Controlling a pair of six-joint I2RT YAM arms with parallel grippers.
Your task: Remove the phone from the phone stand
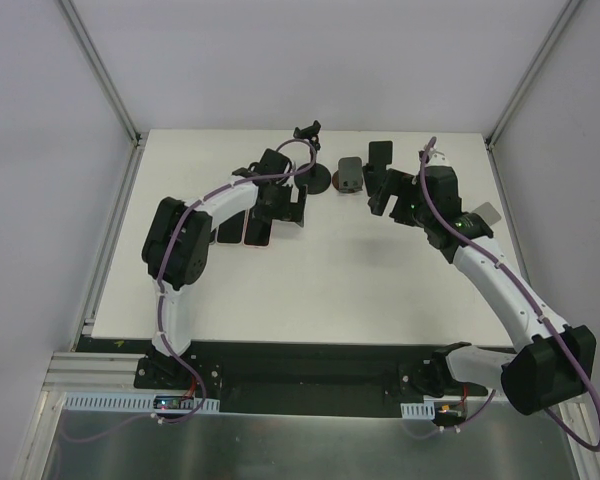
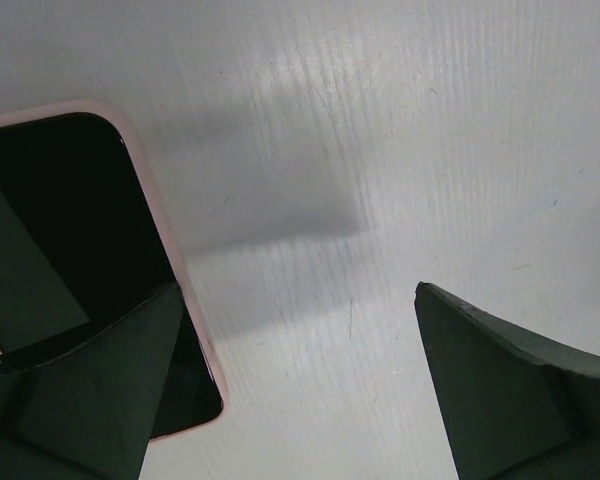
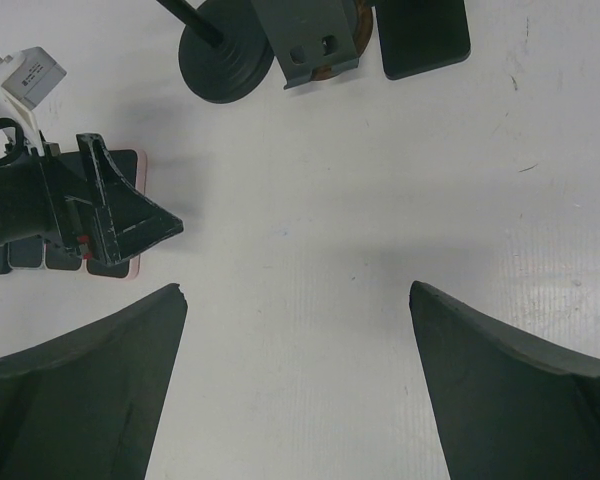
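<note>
My left hand (image 2: 298, 300) hangs wide open, one finger over the edge of the phone (image 2: 70, 200), which lies flat on the bench (image 2: 430, 120) at 8 o'clock from the phone stand (image 1: 315, 178); pulling away low could drag it. My right hand (image 3: 298, 295), open and empty too, might clip the stand.

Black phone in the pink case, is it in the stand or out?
Out. The black phone in the pink case lies flat on the white table, apart from the black round-footed stand.
</note>
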